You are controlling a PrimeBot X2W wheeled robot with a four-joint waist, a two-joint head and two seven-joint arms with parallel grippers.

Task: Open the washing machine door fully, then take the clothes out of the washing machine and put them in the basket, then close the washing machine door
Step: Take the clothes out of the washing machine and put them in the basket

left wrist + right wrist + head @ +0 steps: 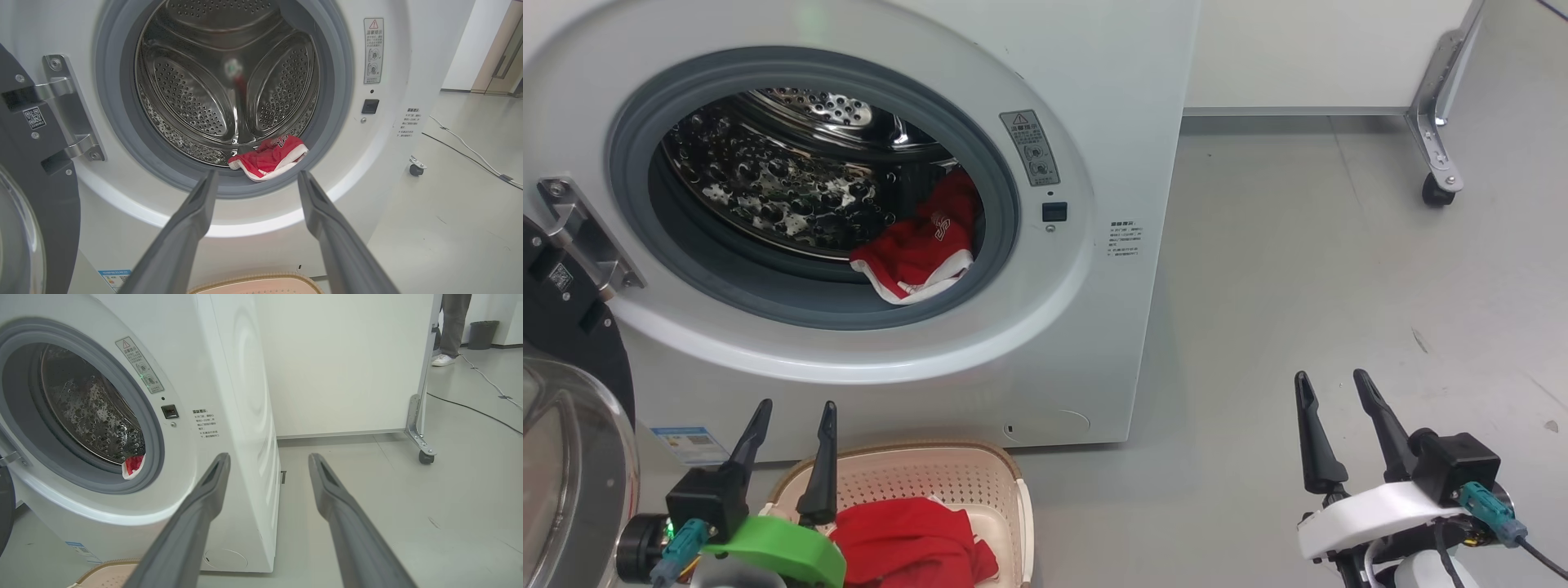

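Note:
The white washing machine [1094, 98] stands with its door [572, 457] swung wide to the left on a metal hinge [588, 233]. A red garment with white trim [923, 245] lies at the drum's front right, also seen in the left wrist view [269, 157]. Another red garment [907, 539] lies in the cream basket [1005, 490] on the floor before the machine. My left gripper [796, 408] hangs open and empty just above the basket's left side. My right gripper [1335, 384] is open and empty over bare floor to the right of the machine.
A white panel on a caster frame [1437, 163] stands at the back right. In the right wrist view a person's leg and shoe [449, 330] and a dark bin [482, 335] are far off, and a cable [470, 408] runs across the grey floor.

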